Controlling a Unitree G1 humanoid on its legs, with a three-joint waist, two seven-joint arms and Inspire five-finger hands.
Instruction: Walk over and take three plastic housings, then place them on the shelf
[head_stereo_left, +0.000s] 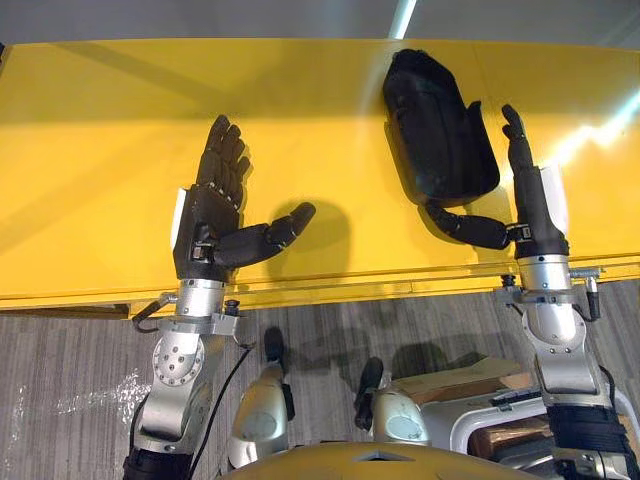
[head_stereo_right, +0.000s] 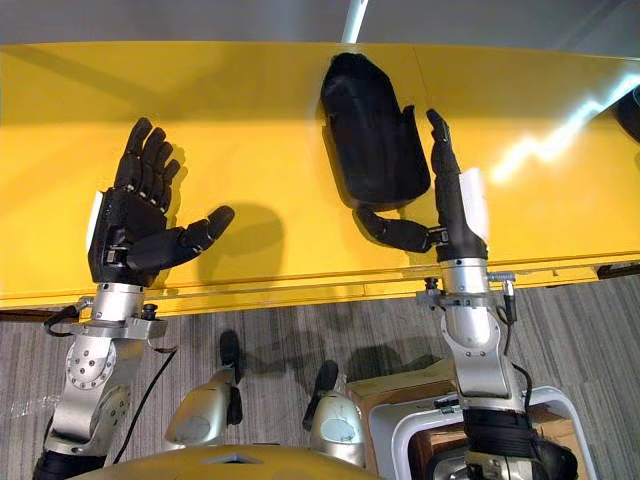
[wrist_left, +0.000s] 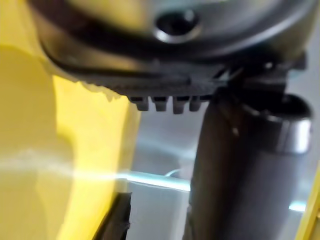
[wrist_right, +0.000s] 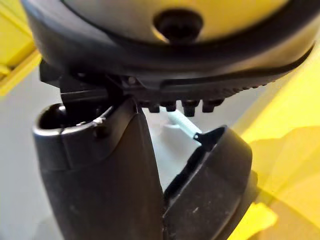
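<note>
The black curved plastic housing (head_stereo_left: 440, 120) lies on the yellow flat shelf (head_stereo_left: 100, 150), up at one o'clock. The right hand (head_stereo_left: 532, 205) is just beside it at its four o'clock. The left hand (head_stereo_left: 210, 215) is over the shelf, well apart at its eight o'clock.

Shelf: yellow shelf (head_stereo_left: 100, 150), flat and glossy, spanning the width of the view; its front edge runs just above the wrists.
Housing: one black plastic housing (head_stereo_left: 435, 120) lying on the shelf, right of centre, long axis running away from the robot.
Right hand: right hand (head_stereo_left: 530, 200) over the shelf, fingers straight, just beside the housing's right edge; thumb stretched out at the housing's near end. Contact cannot be confirmed.
Left hand: left hand (head_stereo_left: 210, 215) over bare shelf, well apart from the housing, fingers straight, thumb spread, holding nothing.
Floor: grey wood-grain floor (head_stereo_left: 60, 380) below the shelf edge.
Lower right: brown cardboard box (head_stereo_left: 470, 385) on the floor.
</note>
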